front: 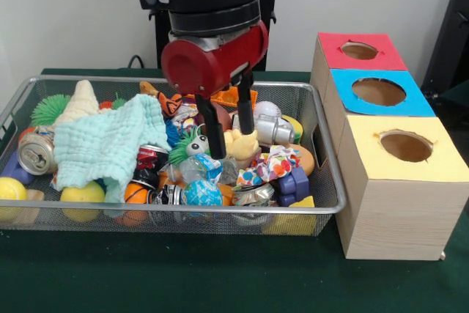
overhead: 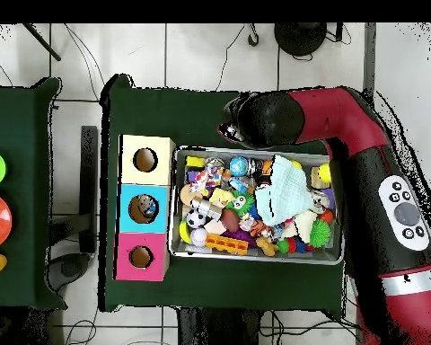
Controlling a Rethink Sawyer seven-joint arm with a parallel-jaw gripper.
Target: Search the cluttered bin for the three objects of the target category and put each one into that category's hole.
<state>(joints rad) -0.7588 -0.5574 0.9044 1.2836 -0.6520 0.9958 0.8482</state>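
Two tool [front: 233,135] fingers apart; bin [front: 322,207] cluttered

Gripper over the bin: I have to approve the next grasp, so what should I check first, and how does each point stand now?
1. Gripper open: ok, its fingers are spread apart.
2. Gripper empty: ok, nothing is held between the fingers.
3. The bin sits flat on the table: ok.
4. The hole is unblocked: ok, nothing lies over the blue panel.
5. All contents are visible for the search: not ok, a pale green cloth covers part of the pile.
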